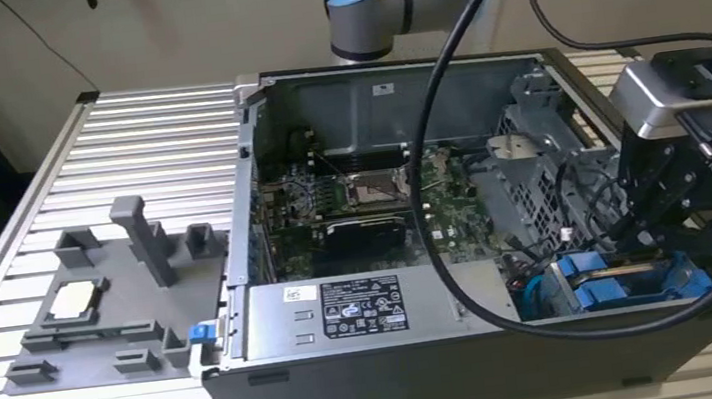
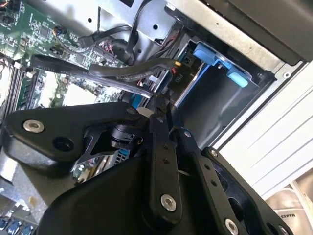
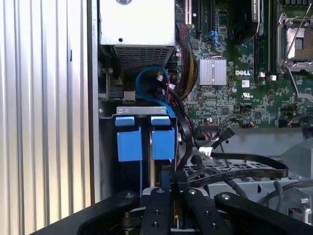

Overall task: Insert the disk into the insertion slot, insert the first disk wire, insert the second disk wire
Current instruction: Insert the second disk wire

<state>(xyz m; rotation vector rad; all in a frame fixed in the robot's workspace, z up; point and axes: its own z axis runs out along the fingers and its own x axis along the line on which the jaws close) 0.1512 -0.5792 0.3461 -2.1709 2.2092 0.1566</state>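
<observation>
One blue-framed drive sits in the drive cage at the case's front corner. The disk (image 3: 163,138) (image 1: 612,288) fills the insertion slot (image 3: 142,110), right under my gripper (image 3: 171,190) (image 1: 633,246). The fingers (image 2: 157,128) stand close together and pinch the small black plug of a disk wire (image 3: 166,178) at the disk's rear edge. The flat black wire (image 2: 122,73) runs from the fingertips back toward the motherboard. The plug's seat in the disk is hidden by the fingers.
No drive sits in the neighbouring bay. A silver power-supply box (image 1: 342,312) lies beside the cage, and loose cables (image 3: 234,171) crowd the space above the motherboard (image 1: 355,194). A grey fixture plate (image 1: 100,309) lies outside the case at the exterior view's left.
</observation>
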